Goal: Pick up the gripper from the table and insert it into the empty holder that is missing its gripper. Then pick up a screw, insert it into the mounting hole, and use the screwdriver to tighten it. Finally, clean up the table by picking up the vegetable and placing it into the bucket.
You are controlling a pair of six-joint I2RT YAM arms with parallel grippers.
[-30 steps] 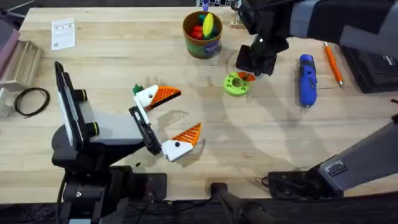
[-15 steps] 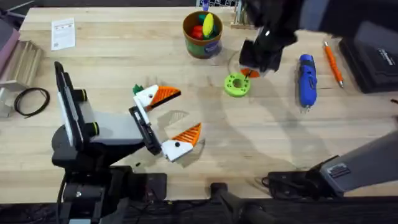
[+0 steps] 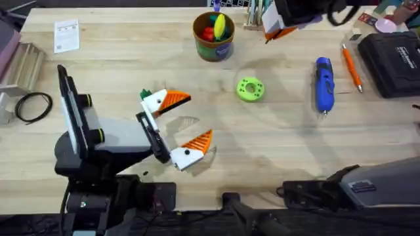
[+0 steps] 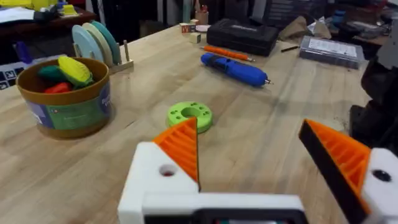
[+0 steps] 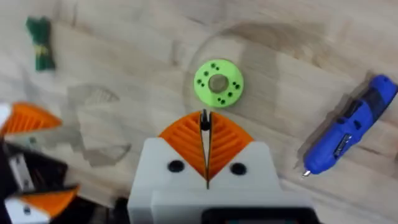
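Currently, I am holding my right pincer raised over the far side of the table, at 1 o'clock from the green disc in the overhead view. Its two orange ribbed pads are nearly closed, with a narrow gap between them. A thin dark sliver is showing in the seam at the tips; I cannot tell what it is.

I am keeping my left pincer low over the table at 8 o'clock from the disc. Its jaws are standing wide apart and gripping nothing. Each holder is carrying an orange ribbed gripper. A mounting hole is showing dark and round in the white face.

- The vegetable is lying on the table just beside the far finger of my left pincer, at 9 o'clock from the disc.
- The screwdriver is lying on its side at 3 o'clock from the disc, well apart from both pincers, with its bit pointing toward my bases.
- The bucket is standing upright at 11 o'clock from the disc, with red, yellow and green toys inside.
- An orange pen-like tool is lying just past the screwdriver, at 2 o'clock from the disc.
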